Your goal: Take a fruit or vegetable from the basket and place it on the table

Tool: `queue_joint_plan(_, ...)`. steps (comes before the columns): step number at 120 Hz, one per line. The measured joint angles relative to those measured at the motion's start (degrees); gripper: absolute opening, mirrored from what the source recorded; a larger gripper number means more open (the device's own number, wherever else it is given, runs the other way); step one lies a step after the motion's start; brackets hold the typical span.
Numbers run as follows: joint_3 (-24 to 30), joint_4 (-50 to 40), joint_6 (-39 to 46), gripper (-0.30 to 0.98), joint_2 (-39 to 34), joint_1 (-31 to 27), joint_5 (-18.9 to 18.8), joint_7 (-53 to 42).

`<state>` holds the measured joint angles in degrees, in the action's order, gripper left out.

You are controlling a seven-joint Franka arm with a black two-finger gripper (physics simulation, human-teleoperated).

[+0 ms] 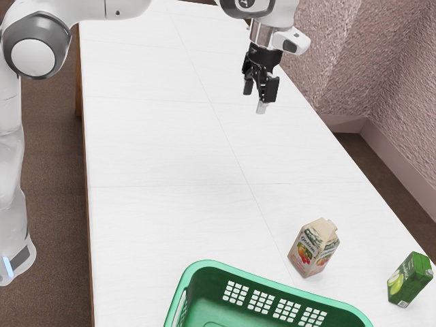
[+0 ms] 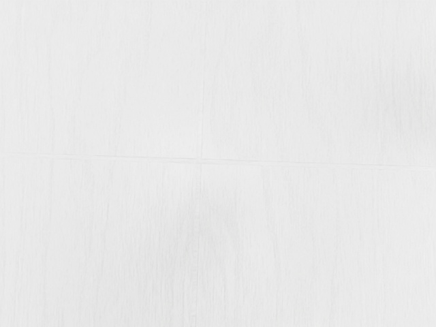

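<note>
My gripper: I hang it above the white table, pointing down; whether it is spread or clenched, I cannot tell.
Fruit or vegetable: I cannot tell where it lies relative to my gripper; part of the basket's inside is cut off by the exterior view's lower edge.
Green basket: it sits on the table, well apart from my gripper, with rows of pale square openings in one wall.
Beige carton: it stands on the table near the basket, apart from it, fruit printed on its side.
Green carton: it stands farther toward the exterior view's right, apart from the beige one.
Under my hand: pale tabletop, where two thin seams cross in the wrist view.
</note>
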<state>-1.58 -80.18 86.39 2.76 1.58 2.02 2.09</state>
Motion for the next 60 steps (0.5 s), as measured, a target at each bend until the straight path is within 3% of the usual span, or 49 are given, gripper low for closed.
queue_joint_plan(26,0.26,0.23,0.01,0.69,0.25,-0.38,0.73,0.25)
queue_joint_plan(38,4.7,4.22,0.19,0.69,1.15,-1.19,-0.7,0.59)
queue_joint_plan(43,6.89,5.53,0.56,0.69,1.53,1.81,-1.8,0.72)
queue_joint_plan(54,9.04,6.61,2.18,0.69,3.26,16.0,-3.44,0.98)
queue_joint_plan(60,9.96,7.8,2.96,0.68,5.3,20.74,-3.93,1.1)
